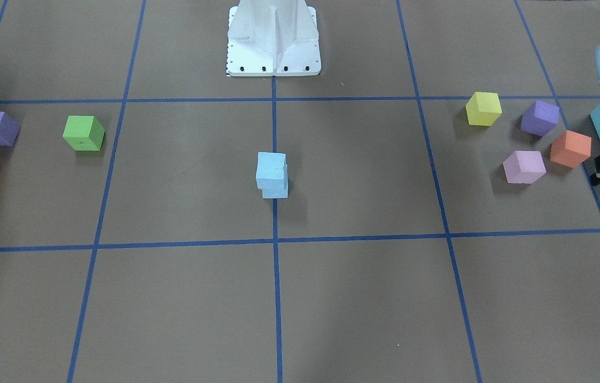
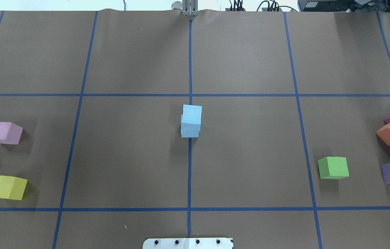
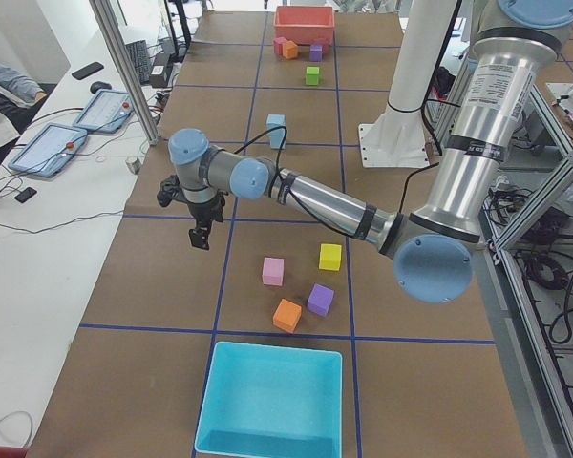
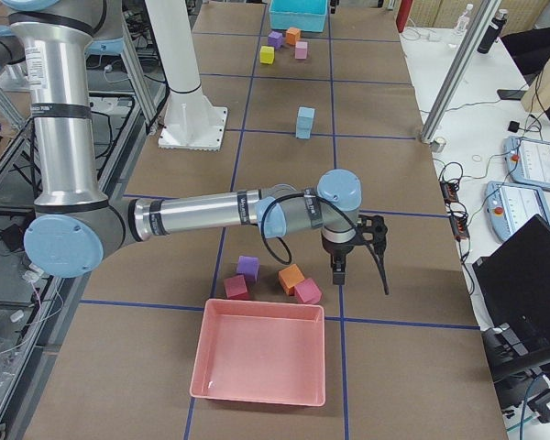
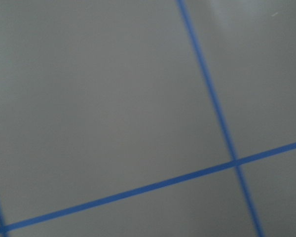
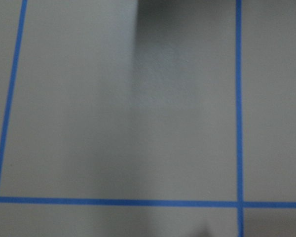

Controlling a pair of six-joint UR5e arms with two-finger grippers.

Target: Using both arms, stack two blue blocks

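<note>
Front view: the two blue blocks (image 1: 272, 173) sit stacked in the middle of the table (image 1: 364, 298), top one slightly offset. Matte foam, so probably light and squishy; I'd pinch opposite flat sides gently. Side views: left pincer (image 3: 201, 234) and right pincer (image 4: 362, 275) hang well away. Can't tell if either is apart or together.

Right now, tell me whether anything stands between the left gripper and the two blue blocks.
Nothing visible does. In the exterior left view, only bare table lies between the left gripper and the two blue blocks, already stacked at the centre. The pink cube sits off that line, nearer the camera.
</note>
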